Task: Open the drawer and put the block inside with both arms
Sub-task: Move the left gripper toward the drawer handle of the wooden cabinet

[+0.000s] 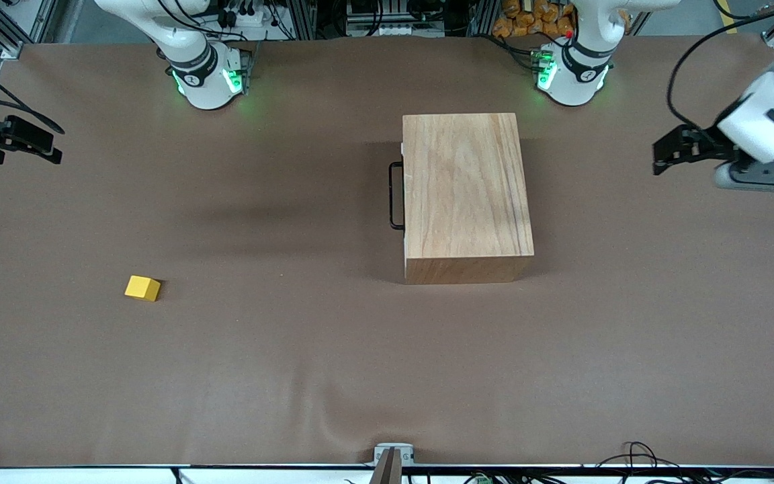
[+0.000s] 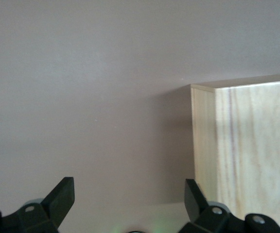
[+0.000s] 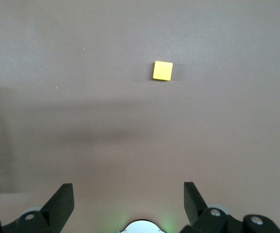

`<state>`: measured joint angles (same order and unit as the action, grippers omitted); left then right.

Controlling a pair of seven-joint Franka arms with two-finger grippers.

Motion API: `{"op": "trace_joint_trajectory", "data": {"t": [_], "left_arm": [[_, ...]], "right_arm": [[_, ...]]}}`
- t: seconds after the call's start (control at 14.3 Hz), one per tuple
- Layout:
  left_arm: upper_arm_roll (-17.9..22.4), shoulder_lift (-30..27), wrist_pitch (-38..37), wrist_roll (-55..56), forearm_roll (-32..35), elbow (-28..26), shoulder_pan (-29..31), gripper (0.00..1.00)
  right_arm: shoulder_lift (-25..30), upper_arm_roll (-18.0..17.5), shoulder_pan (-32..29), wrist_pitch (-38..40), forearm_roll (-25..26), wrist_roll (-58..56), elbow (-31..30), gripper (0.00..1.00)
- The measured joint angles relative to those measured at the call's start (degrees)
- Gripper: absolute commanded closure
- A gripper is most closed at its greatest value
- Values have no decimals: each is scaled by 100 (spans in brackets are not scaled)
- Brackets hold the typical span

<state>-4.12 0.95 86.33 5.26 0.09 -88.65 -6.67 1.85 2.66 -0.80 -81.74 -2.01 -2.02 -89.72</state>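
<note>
Drawer (image 1: 403, 195): sitting fully shut in the cabinet (image 1: 465, 188), only a sliver of its white front showing; it is facing the right arm's end of the bench.
Handle (image 1: 395, 195): thin black wire loop, projecting from the drawer front; nothing is touching it.
Cabinet position: standing near the middle of the bench (image 1: 293, 376), toward the edge where the arm bases are mounted and closest to the left arm's base.
Block (image 1: 142, 288): small yellow cube, lying on the bare bench surface toward the right arm's end, nearer the front-camera edge than the cabinet and well apart from it. It is also showing in the right wrist view (image 3: 163, 71).
Left gripper (image 1: 662, 156): hanging over the left arm's end of the bench, fingers spread apart, gripping nothing. Its wrist view is taking in a corner of the cabinet (image 2: 247, 155).
Right gripper (image 1: 54, 151): hanging over the right arm's end of the bench, fingers spread apart, empty; its camera is looking down at the block.
Progress: judged as nothing completed; the left arm is moving and the right arm is waiting, both clear of the work.
Outstanding: pulling the drawer open by the handle, picking up the block, placing it inside.
</note>
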Motion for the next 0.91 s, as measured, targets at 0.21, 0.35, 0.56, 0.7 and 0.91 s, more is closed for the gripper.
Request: {"op": "trace_joint_trajectory", "data": {"t": [0.21,0.35,0.56,0.7,0.91], "left_arm": [[-645,204,-6,811,-2,-5,-39,0],[-1081,421,21,1300,-3,24,-77,0],[-1482,955,85,2019,-6,403,-291,0],[-1522,1373,212,2598,-7,703,-656,0],[-1531,1850,699,3535,-7,908,-1220,0]], "right_arm": [[-104,-4,0,-9,0,0,103,0],[-132,-4,-1,-9,2,0,149,0],[-133,-15,1,-8,6,0,180,0],[-134,-13,0,-2,82,0,181,0],[-140,4,-3,29,114,0,178,0]]}}
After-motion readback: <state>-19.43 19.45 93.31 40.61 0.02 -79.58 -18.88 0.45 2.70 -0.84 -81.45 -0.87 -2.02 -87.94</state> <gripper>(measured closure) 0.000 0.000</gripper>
